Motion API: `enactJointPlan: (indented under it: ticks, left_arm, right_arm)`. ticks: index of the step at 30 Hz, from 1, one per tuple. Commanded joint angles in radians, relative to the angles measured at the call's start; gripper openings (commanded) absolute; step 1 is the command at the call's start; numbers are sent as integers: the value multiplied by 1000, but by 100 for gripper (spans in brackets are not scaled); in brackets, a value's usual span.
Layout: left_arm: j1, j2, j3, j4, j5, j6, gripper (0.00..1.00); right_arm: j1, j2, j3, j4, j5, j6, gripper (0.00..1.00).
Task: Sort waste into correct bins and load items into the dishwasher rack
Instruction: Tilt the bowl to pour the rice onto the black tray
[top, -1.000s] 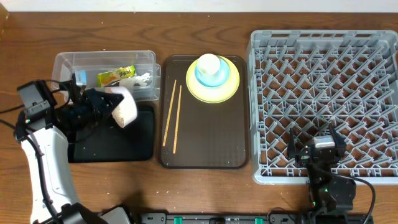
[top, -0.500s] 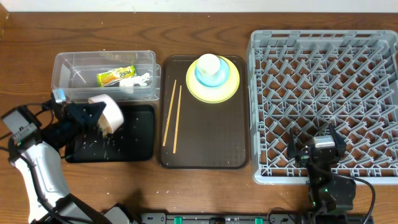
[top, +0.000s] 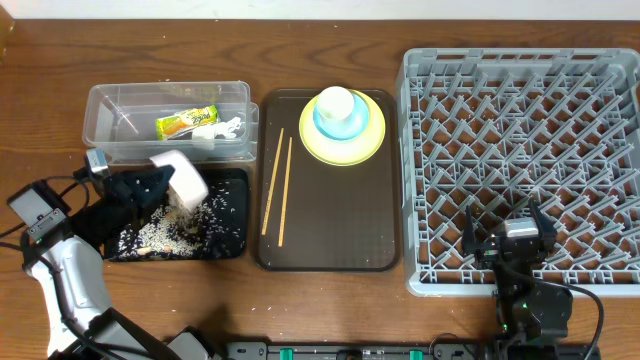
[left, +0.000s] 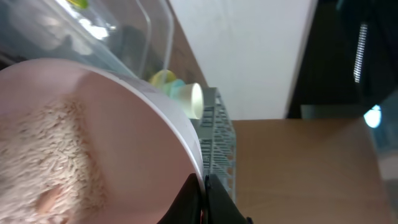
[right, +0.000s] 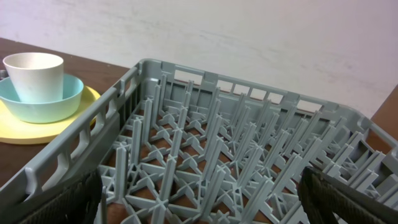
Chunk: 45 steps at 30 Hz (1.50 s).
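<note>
well, your left hand (top: 149, 186) is clamped on the rim of the white bowl (top: 181, 177), which is tipped over the black tray (top: 216, 250), where rice scraps (top: 172, 231) lie scattered. your right hand (top: 505, 226) has its fingers wide apart over the dishwasher rack's (top: 520, 60) near edge.

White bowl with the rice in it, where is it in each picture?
Overhead: the white bowl is at the left, tipped over the black tray.
Left wrist: the white bowl fills the left side, very close up, with rice inside.
Right wrist: not in it.
Shared landmark: the small white cup shows in all three, top middle overhead, tiny in the middle of the left wrist view, and top left in the right wrist view.
</note>
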Motion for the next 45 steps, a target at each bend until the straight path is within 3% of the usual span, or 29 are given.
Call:
enactJointPlan:
  ticks: [1, 11, 27, 37, 40, 43, 45]
  left_arm:
    - [10, -4, 2, 2, 77, -2, 6]
    - [15, -4, 2, 21, 192, -2, 6]
    - [16, -4, 2, 4, 189, -117, 6]
    - [17, -4, 2, 68, 188, -128, 6]
    - [14, -8, 2, 14, 189, -165, 6]
    - [15, -6, 2, 79, 162, -158, 6]
    - [14, -7, 2, 57, 182, -224, 6]
  right_arm:
    - [-1, -2, -2, -4, -4, 4, 99]
    - [-1, -2, -2, -4, -4, 4, 99]
    - [-1, -2, -2, -4, -4, 4, 99]
    - [-1, -2, -2, -4, -4, 4, 99]
    - [-1, -2, -2, -4, -4, 4, 99]
    - [-1, -2, -2, -4, -3, 4, 99]
    - [-1, -2, -2, -4, -3, 4, 99]
